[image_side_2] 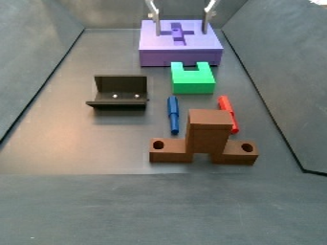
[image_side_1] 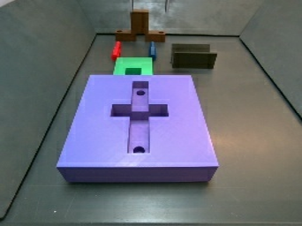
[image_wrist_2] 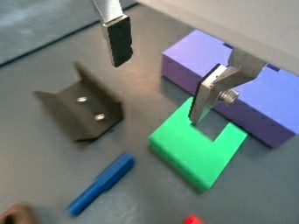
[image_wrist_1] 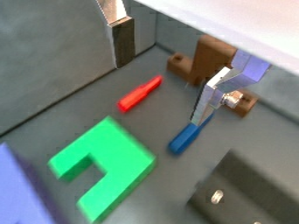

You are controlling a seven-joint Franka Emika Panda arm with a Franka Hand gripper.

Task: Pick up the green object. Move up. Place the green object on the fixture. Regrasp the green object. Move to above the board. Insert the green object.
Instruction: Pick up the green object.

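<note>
Two silver fingers of the gripper stand wide apart in both wrist views, with nothing between them; I log the claw as fully spread and holding no piece. In a wrist view the fixture lies at about 9 o'clock from the green object, and the two are apart. The green object rests flat on the floor, its notch facing the board, which sits just beside it at 1 o'clock. A blue peg lies on the floor at about 8 o'clock from the green piece.

In a side view I read, from left to right: the fixture, the blue peg, the green object, a red peg. The wooden stand sits nearest the camera. The board is at 12 o'clock, and the finger tips hang high above its near edge, roughly over the green object.
</note>
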